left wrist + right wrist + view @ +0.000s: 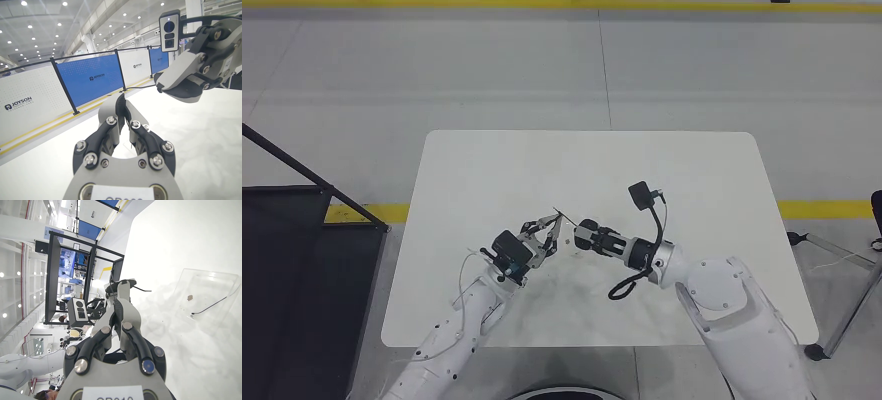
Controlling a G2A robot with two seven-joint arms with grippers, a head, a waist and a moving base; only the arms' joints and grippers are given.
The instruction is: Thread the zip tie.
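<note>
A thin black zip tie (140, 87) spans the short gap between my two grippers, held above the middle of the white table (692, 180). My left gripper (122, 95) is shut on one end of it. My right gripper (159, 88) is shut on the other end, its tip almost touching the left one. From above, the left gripper (545, 232) and right gripper (564, 232) meet tip to tip, with the tie (556, 214) poking out just beyond them. In the right wrist view, a curved tail of the tie (142, 289) sticks out past my right gripper (118, 300).
A clear plastic tray (211, 275) lies on the table beside the grippers, with a second black zip tie (208, 308) in it. The table's edges are well away from both grippers.
</note>
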